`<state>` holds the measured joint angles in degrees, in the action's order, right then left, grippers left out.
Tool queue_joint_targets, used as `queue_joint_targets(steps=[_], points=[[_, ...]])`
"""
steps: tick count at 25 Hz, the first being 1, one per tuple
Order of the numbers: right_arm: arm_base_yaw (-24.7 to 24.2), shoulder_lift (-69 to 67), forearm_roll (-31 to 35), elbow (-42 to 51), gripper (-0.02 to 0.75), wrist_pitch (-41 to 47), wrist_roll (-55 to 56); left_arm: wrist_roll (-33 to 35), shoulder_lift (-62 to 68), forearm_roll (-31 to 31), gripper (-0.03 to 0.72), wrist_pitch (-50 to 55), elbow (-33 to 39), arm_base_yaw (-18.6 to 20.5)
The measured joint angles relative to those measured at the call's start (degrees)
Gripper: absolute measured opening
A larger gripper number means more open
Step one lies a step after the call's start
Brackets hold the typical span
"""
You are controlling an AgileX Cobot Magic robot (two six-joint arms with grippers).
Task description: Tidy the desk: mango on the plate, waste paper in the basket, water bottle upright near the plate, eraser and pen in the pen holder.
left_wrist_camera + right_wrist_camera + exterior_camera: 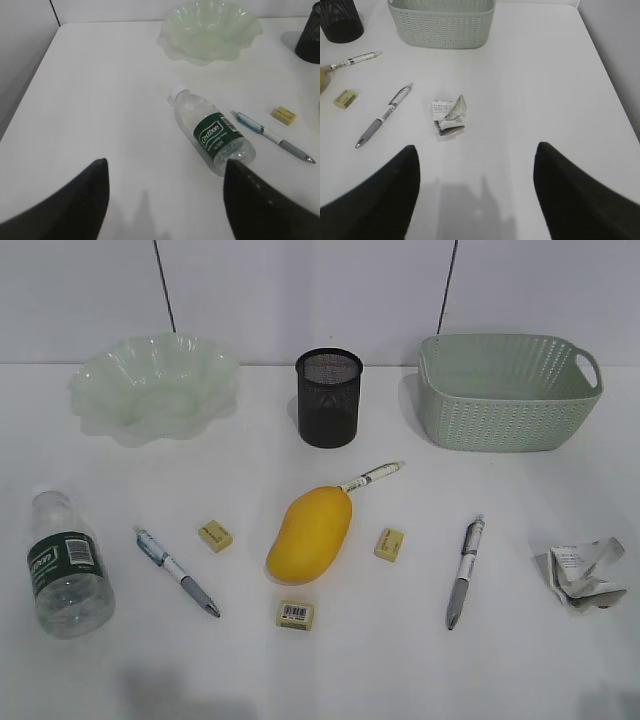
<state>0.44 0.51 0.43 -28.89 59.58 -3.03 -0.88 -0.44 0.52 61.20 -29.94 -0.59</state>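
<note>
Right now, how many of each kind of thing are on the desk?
Pens: 3
Erasers: 3
Mango: 1
Water bottle: 1
Waste paper: 1
Plate: 1
Pen holder: 1
Basket: 1
Total: 12

1. The mango [309,534] lies at the middle of the desk [400,660]
2. Behind it stands the pen holder [329,397], with the plate [153,386] back-left and the basket [507,390] back-right
3. Left of the mango the water bottle [66,565] lies on its side
4. Far right of the mango sits the waste paper [586,573]
5. Three erasers [215,535] and three pens [177,571] lie around the mango, one pen touching its tip
</note>
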Motion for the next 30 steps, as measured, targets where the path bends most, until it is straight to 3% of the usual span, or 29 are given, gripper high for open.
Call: queue_joint_targets(steps=[30], points=[[0.00, 0.00, 0.00, 0.00, 0.561, 0.00, 0.00, 0.00, 0.00, -0.22, 0.508, 0.00, 0.00, 0.00]])
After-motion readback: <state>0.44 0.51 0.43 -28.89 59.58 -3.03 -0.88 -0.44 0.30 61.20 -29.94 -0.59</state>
